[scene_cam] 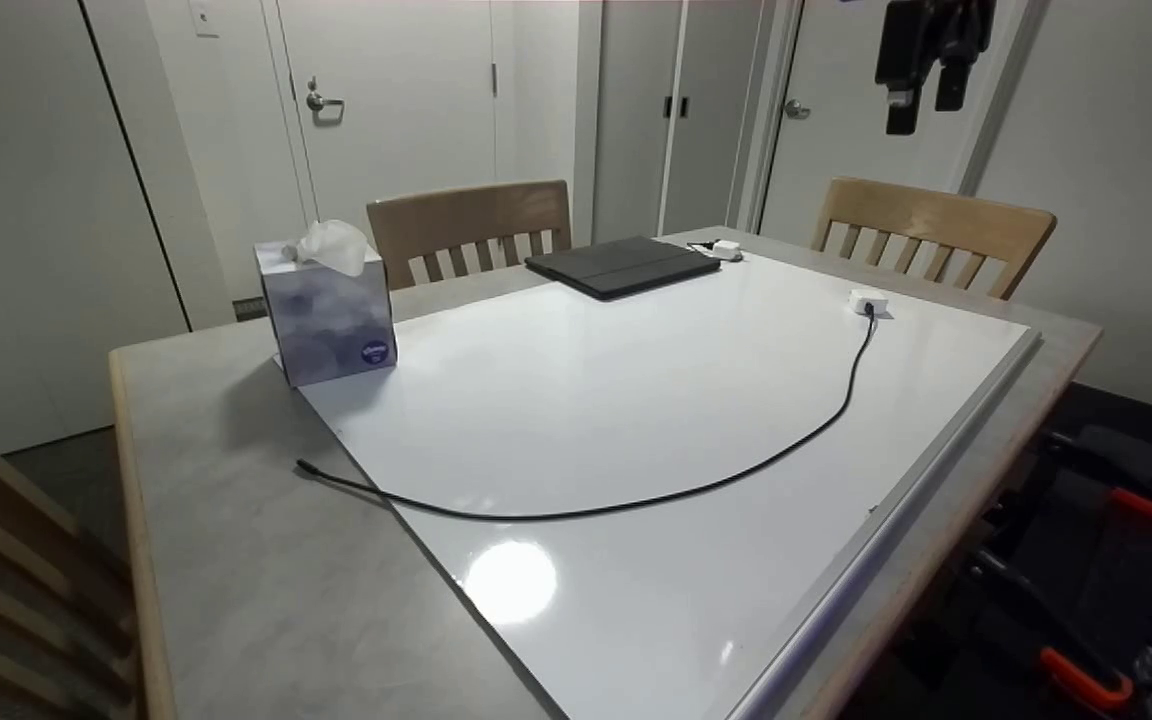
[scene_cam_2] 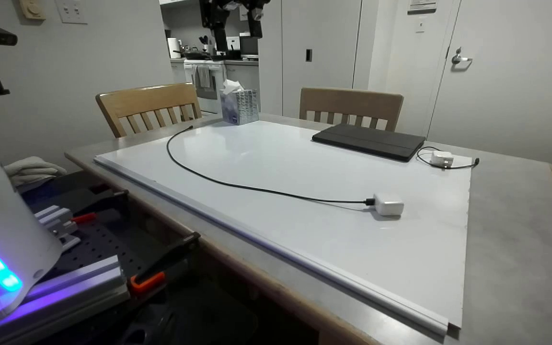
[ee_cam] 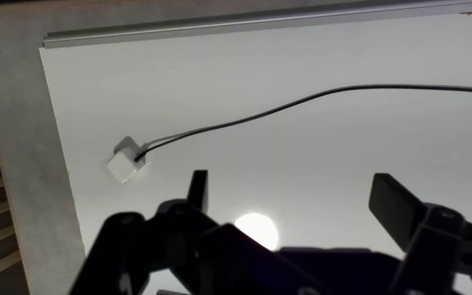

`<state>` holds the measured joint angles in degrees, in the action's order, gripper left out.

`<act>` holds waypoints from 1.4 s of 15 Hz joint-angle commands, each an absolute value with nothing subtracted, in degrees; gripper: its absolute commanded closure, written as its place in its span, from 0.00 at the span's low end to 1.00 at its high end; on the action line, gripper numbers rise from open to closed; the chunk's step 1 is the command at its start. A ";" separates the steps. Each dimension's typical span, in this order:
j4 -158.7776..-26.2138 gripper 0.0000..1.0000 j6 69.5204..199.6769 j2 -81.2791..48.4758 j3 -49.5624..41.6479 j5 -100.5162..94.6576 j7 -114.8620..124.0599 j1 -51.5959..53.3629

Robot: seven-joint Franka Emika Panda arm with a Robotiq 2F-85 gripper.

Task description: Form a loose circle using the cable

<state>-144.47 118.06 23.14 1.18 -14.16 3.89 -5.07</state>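
Observation:
The black cable lies on the white board in a long shallow curve; it shows in both exterior views (scene_cam: 556, 517) (scene_cam_2: 252, 189) and in the wrist view (ee_cam: 260, 115). One end is plugged into a white block-shaped connector (scene_cam: 868, 302), also seen in the wrist view (ee_cam: 122, 166). The dark plug (scene_cam: 307, 467) at its free end lies past the board's edge on the grey tabletop; it is outside the wrist view. My gripper (scene_cam: 926, 107) is high above the table, open and empty. In the wrist view its fingers (ee_cam: 291, 176) are wide apart, with the cable beyond them.
The white board (scene_cam: 636, 400) lies on a grey table (scene_cam: 236, 560) and has a metal rail (scene_cam_2: 276, 254) along one edge. A tissue box (scene_cam: 331, 315), a flat dark laptop (scene_cam: 621, 265) and another white adapter with a short cord (scene_cam_2: 442, 159) stand near its edges. Chairs (scene_cam: 476, 215) surround the table.

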 commanded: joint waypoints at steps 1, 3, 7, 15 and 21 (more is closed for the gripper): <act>-144.39 0.00 117.90 23.13 0.72 -14.33 4.05 -4.55; -144.39 0.00 117.90 23.13 0.72 -14.33 4.05 -4.56; -144.39 0.00 117.90 23.13 0.72 -14.33 4.05 -4.56; -139.62 0.00 118.27 16.44 2.27 -17.91 3.32 -3.51; -138.67 0.00 119.55 14.42 1.82 -20.25 3.52 -2.46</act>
